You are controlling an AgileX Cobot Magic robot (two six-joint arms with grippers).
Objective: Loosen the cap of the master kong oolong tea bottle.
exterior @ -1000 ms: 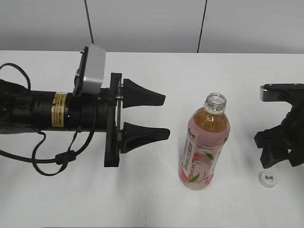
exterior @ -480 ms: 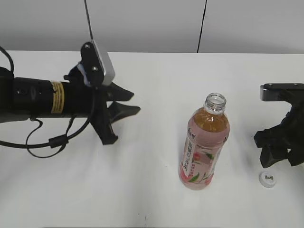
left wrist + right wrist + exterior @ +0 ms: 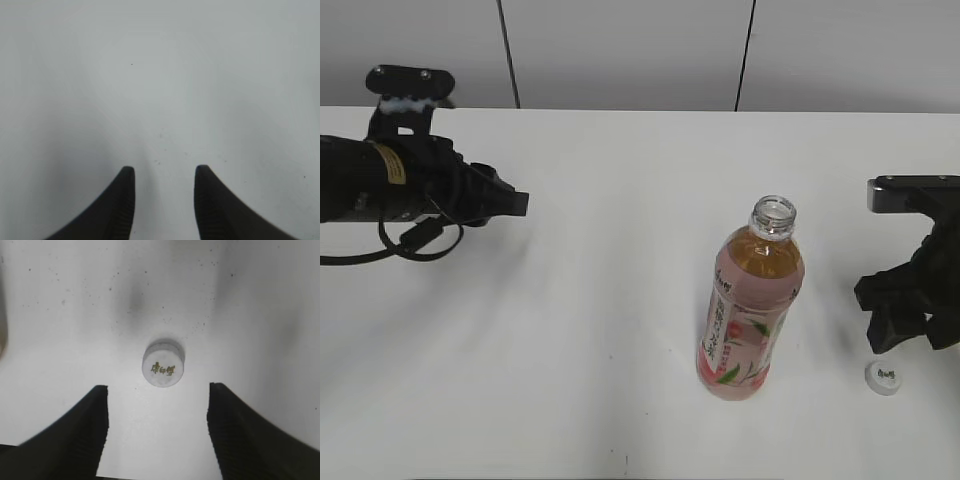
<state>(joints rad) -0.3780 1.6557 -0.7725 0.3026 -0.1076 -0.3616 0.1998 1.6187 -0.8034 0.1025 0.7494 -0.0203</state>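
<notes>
Amber tea fills most of the master kong oolong tea bottle, a clear plastic bottle that stands upright on the white table, with a pink label of peaches and green leaves around its body. The neck of the bottle is open at the top, with nothing screwed on it. The cap, small, round and white with a dark logo on its top, lies flat on the table to the right of the bottle, near its base but well apart from it. The right gripper hangs just above and beside the cap; in the right wrist view the cap lies on the table in front of the two dark fingers, between their lines but not touched by them, and the jaws stand wide apart with nothing held. The left gripper is far to the left of the bottle, slanting downward above the table and pointing toward the bottle's side. In the left wrist view its two dark fingertips stand at a narrow gap, with only the bare table surface between them, so it holds nothing.
</notes>
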